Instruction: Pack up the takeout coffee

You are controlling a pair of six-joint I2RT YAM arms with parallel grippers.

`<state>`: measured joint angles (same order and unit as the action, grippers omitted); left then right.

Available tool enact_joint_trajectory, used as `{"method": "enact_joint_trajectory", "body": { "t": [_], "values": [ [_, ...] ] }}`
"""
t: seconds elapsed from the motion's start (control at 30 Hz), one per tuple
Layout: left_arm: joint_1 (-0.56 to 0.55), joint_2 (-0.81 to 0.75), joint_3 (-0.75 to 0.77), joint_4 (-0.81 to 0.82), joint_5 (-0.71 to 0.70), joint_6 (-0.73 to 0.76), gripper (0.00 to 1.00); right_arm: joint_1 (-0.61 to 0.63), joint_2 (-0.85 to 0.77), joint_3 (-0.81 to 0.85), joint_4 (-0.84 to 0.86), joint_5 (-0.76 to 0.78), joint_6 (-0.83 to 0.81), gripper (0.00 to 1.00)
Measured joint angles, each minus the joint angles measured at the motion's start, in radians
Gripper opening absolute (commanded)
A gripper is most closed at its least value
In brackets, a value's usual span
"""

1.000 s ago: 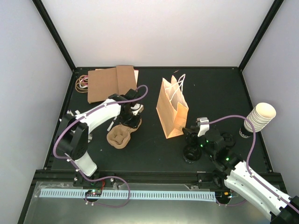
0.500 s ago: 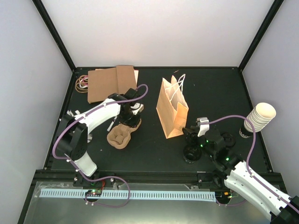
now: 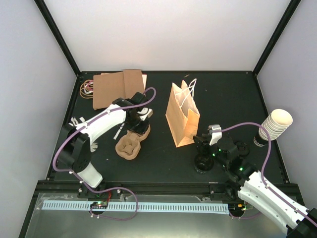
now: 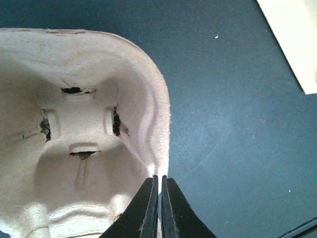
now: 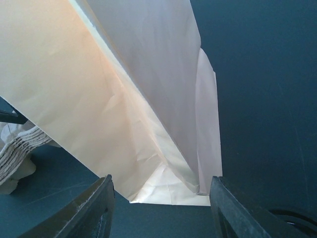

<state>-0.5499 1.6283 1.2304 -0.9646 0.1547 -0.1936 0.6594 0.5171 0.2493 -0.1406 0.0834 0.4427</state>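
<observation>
Top external view: I see my left gripper (image 3: 140, 130) down at the far end of the brown pulp tray (image 3: 129, 146), which lies on the dark table (image 3: 223, 94) left of centre. On the left wrist camera its fingers (image 4: 148, 208) are pinched together on the tray's rim, with one hollow pocket beside them. A tan paper bag (image 3: 182, 119) with white handles stands upright mid-table.

My right gripper (image 3: 200, 144) is just in front of the bag's near corner. On the right wrist camera its jaws stand apart with nothing between them and the bag's creased side ahead.

One takeout coffee cup (image 3: 203, 164), dark with a round black lid, sits on the table near the right gripper, well apart from the tray. A stack of cream cups (image 3: 276, 123) stands at the right edge. Flat cardboard (image 3: 119, 88) lies at the far left.
</observation>
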Motion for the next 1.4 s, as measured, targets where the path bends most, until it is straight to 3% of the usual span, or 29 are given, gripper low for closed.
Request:
{"method": "enact_joint_trajectory", "body": {
  "t": [0.67, 0.8, 0.83, 1.1, 1.17, 1.3, 1.4],
  "values": [
    [0.000, -0.058, 0.000, -0.009, 0.007, 0.001, 0.02, 0.002, 0.003, 0.001, -0.002, -0.080, -0.025, 0.54],
    [0.000, -0.058, 0.000, -0.008, 0.005, 0.007, 0.32, 0.003, 0.001, 0.001, -0.002, -0.093, -0.025, 0.54],
    [0.000, -0.058, 0.000, -0.008, 0.006, 0.016, 0.35, 0.003, 0.000, 0.001, -0.002, -0.094, -0.025, 0.54],
    [-0.004, -0.032, 0.000, -0.008, -0.006, 0.032, 0.42, 0.004, -0.035, 0.001, -0.001, -0.094, -0.025, 0.54],
    [-0.013, -0.013, 0.000, -0.008, -0.016, 0.045, 0.41, 0.004, -0.044, 0.000, 0.000, -0.094, -0.025, 0.54],
    [-0.036, 0.015, 0.000, -0.008, -0.031, 0.075, 0.27, 0.004, -0.045, -0.001, -0.001, -0.094, -0.025, 0.55],
    [-0.044, 0.029, 0.000, -0.008, -0.045, 0.085, 0.24, 0.004, -0.045, -0.006, 0.000, -0.094, -0.025, 0.55]
  ]
}}
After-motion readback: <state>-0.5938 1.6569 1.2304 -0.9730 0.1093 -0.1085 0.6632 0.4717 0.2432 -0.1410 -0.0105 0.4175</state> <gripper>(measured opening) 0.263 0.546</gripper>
